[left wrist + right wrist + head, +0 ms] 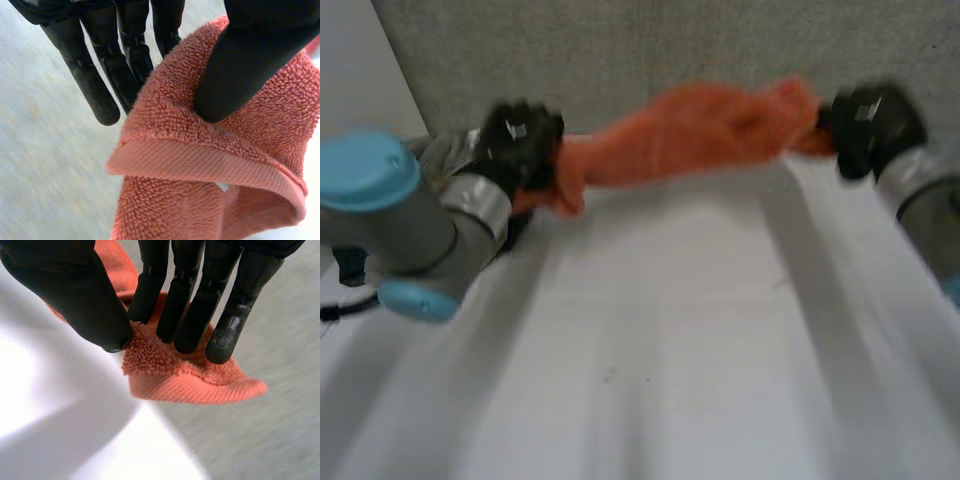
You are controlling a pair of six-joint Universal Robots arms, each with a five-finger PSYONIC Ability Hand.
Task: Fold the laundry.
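Item one, an orange towel (690, 135): I see it bunched into a rope-like band along the far edge of the white table (670, 350), in front of the grey wall (620, 50), stretched between both hands. Whether its middle touches the table I cannot tell from the head view. Item two, the left hand (520, 140), at the table's far left corner: it grips one end of the towel. Its wrist view adds what the head view lacks, the thumb (240, 75) pressed into the pile above the ribbed hem (200, 160), with the fingers (95, 85) straight behind the cloth. A small white bit (220, 187) shows under the hem, mostly hidden. Item three, the right hand (870, 122), at the table's far right corner: it pinches the other end, and its wrist view shows the fingertips (195, 335) and the thumb closed on a hemmed corner (195, 385). The rest of the towel is cut off there. The left arm (410, 210) lies over the table's left side.
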